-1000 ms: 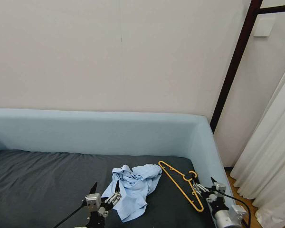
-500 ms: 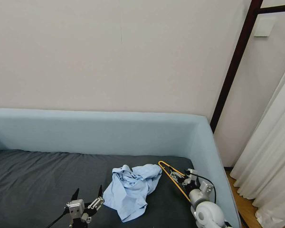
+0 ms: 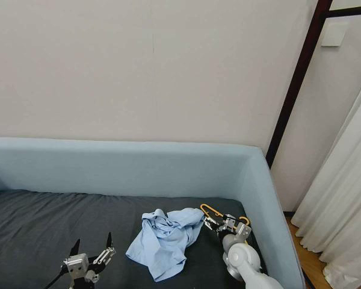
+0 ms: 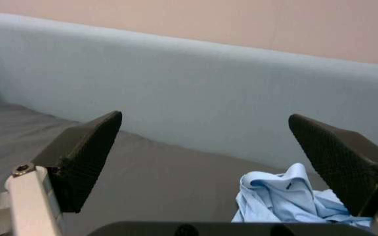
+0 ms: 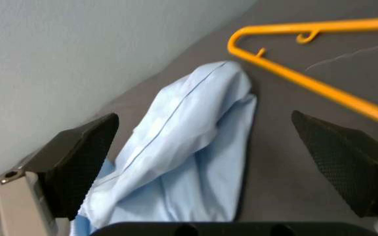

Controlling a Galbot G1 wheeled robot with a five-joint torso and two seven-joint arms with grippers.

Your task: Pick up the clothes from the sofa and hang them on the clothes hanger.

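Left gripper (image 3: 93, 242) has shifted further left since the earlier frame, now well apart from the shirt (image 3: 163, 239). Right gripper (image 3: 219, 221) has moved up along the hanger (image 3: 207, 208) to its far corner, just beside the shirt's edge.

Head view: shirt crumpled on the sofa (image 3: 120, 168) seat, long axis diagonal from near-left to far-right. Hanger mostly hidden by the right arm; corner points far-left, hook (image 3: 245, 220) to the right. Both grippers' jaws spread wide, nothing held.

Left wrist view: fingers (image 4: 84, 157) wide apart, shirt (image 4: 287, 196) near one finger, sofa backrest behind.

Right wrist view: fingers (image 5: 77, 162) wide apart, shirt (image 5: 189, 162) between them, lengthwise away from the camera. Hanger (image 5: 307, 83) bar crosses diagonally beyond, apart from the fabric.
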